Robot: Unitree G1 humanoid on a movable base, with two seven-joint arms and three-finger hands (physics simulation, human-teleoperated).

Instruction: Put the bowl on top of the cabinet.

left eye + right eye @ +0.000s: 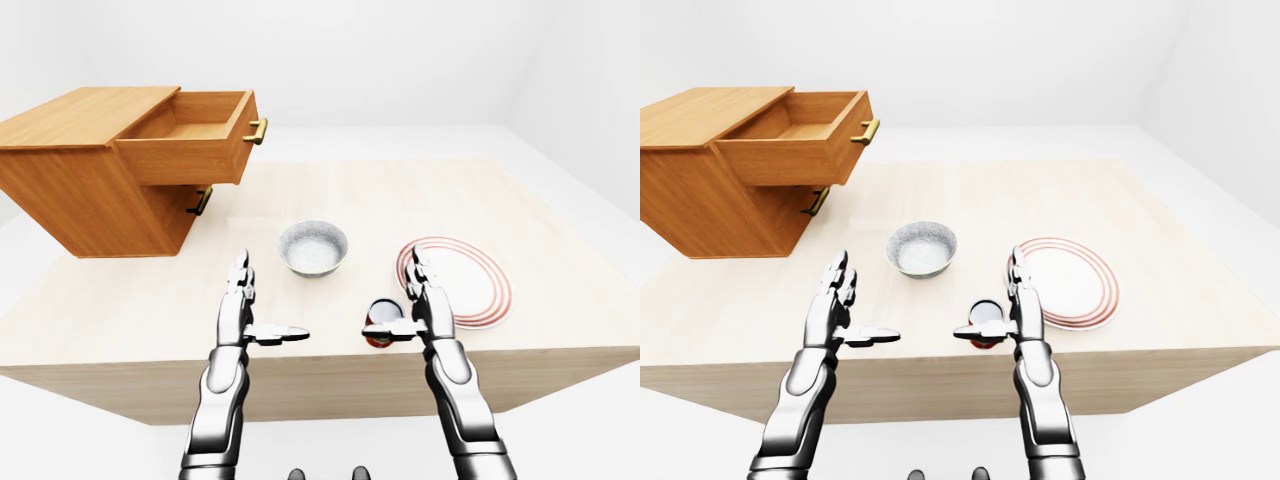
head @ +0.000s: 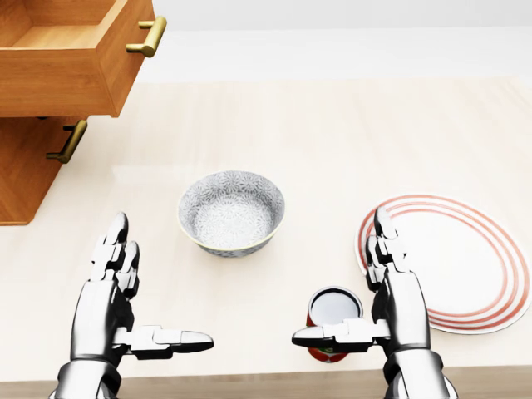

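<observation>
1. Both forearms rise from the bottom edge of the head view. The left hand (image 2: 108,312) and right hand (image 2: 401,309) are at about the same height, well apart, over the near edge of the surface (image 2: 332,141).
2. Each hand is upright with its palm turned inward. The fingers (image 2: 116,241) are straight, spread open and pointing up the view, and each thumb juts sideways toward the other hand. Neither hand holds anything.
3. A red cup (image 2: 335,306) stands just left of the right hand, behind its thumb. I cannot tell whether they touch.
4. The bowl (image 2: 231,213) sits upright on the surface, above and between the two sets of fingers and nearer the left ones. It is clear of both.
5. A red-ringed plate (image 2: 465,266) lies just right of the right fingers.
6. The cabinet (image 1: 70,190) stands far up and left of the left fingers. Its top drawer (image 1: 190,140) is pulled out.
</observation>
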